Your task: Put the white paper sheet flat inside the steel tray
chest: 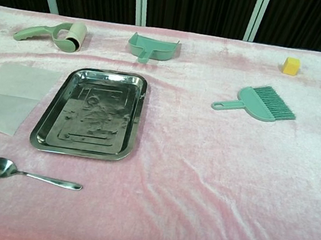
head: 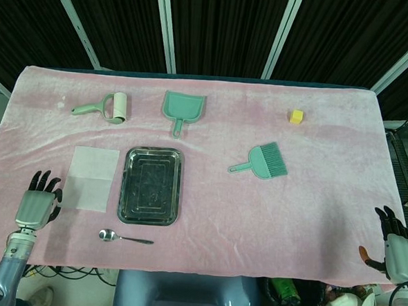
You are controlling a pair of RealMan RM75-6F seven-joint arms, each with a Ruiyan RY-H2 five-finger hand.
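Observation:
The white paper sheet point(head: 91, 178) point(chest: 8, 96) lies flat on the pink cloth, just left of the steel tray point(head: 126, 210) point(chest: 54, 143), which holds nothing. My left hand point(head: 37, 203) rests at the near left of the table, a short way left of the sheet's near corner, fingers spread and holding nothing. My right hand point(head: 394, 246) sits at the table's near right corner, fingers apart and empty, far from both objects. Neither hand shows in the chest view.
A spoon point(head: 124, 237) point(chest: 28, 174) lies in front of the tray. A lint roller point(head: 105, 108) point(chest: 53, 34) and a green dustpan point(head: 182, 109) point(chest: 152, 47) lie behind it. A green brush point(head: 262, 161) point(chest: 258, 102) and a yellow cube point(head: 297, 116) point(chest: 291, 66) sit to the right.

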